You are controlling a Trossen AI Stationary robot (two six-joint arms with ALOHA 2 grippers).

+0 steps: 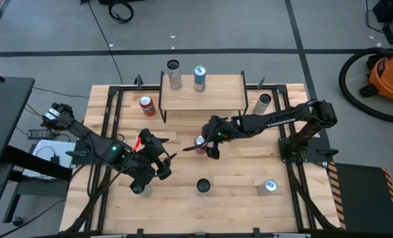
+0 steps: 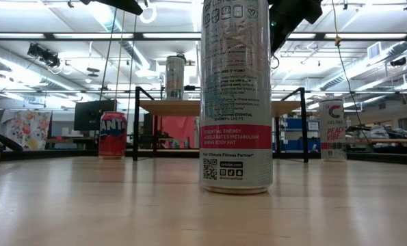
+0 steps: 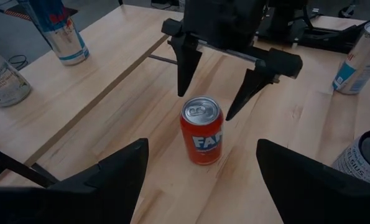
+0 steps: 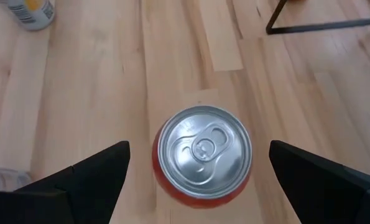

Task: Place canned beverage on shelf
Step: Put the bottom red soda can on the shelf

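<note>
Can [image 1: 200,141]: upright on bench [image 1: 249,178], mid-bench, in front of shelf [image 1: 203,99].
Right claw [image 1: 208,147]: spread wide, straddling can, no grip.
Left claw [image 1: 155,158]: wide open, empty, nearby.

The shelf [image 1: 203,96] stands at the table's [image 1: 249,192] far edge, near the middle. On the shelf two cans stand side by side: one [image 1: 174,74] at its left rear corner, another [image 1: 199,77] just to its right. A Fanta can [image 1: 147,106] stands on the table beside the shelf's left end; a Celsius can [image 1: 263,103] stands beside its right end. Another can [image 1: 201,142] stands mid-table before the shelf, between the right gripper's [image 1: 205,144] spread fingers. Three more cans line the near edge: left [image 1: 139,189], centre [image 1: 203,187], right [image 1: 269,187]. The left gripper [image 1: 162,162] hangs left of centre.
</note>
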